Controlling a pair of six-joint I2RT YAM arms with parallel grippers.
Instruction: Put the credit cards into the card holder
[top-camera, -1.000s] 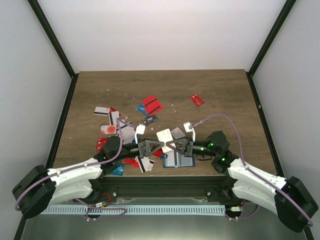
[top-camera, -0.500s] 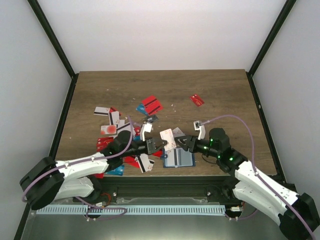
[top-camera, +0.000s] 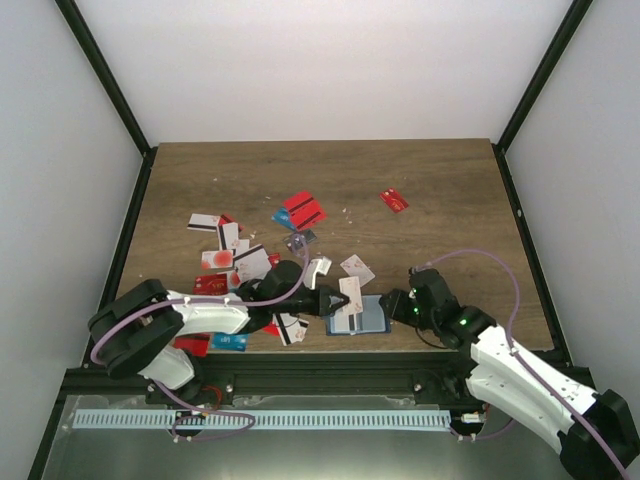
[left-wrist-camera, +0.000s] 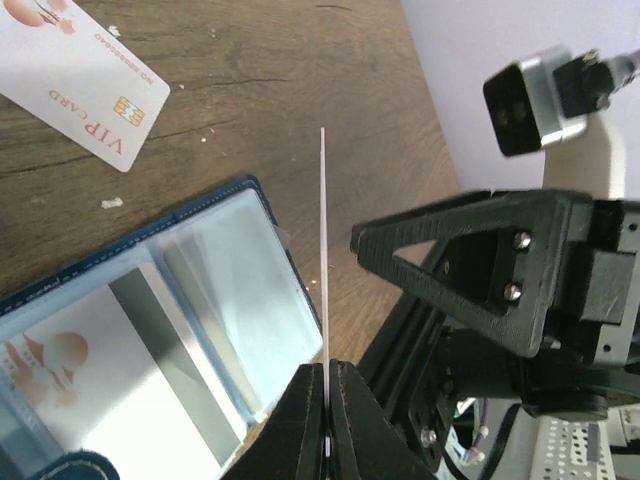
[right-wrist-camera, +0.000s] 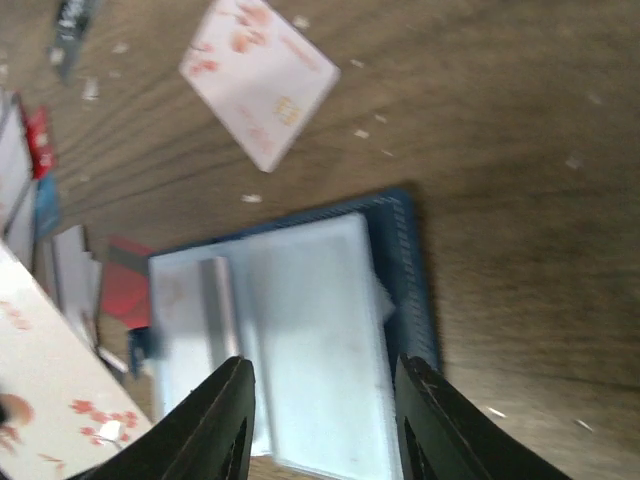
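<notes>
The card holder (top-camera: 372, 316) lies open near the table's front edge, light blue inside (right-wrist-camera: 300, 340) with a white card in its left pocket (left-wrist-camera: 90, 390). My left gripper (top-camera: 335, 301) is shut on a white credit card (top-camera: 350, 296), held on edge just above the card holder; in the left wrist view the credit card (left-wrist-camera: 324, 250) is a thin line rising from the gripper (left-wrist-camera: 327, 378). My right gripper (right-wrist-camera: 325, 420) stands open with nothing in it, over the card holder's right half (top-camera: 397, 304). Other credit cards (top-camera: 303, 210) lie scattered behind.
A white VIP card (top-camera: 357, 267) lies just behind the holder (right-wrist-camera: 260, 75). Red, white and blue cards are heaped at the left (top-camera: 225, 262), and one red card (top-camera: 394, 200) lies at the back right. The table's front rail (top-camera: 330, 372) runs close under both grippers.
The right gripper opened and let go of the white card, then drew back to the right. The left gripper carried that card rightwards and down over the open holder.
</notes>
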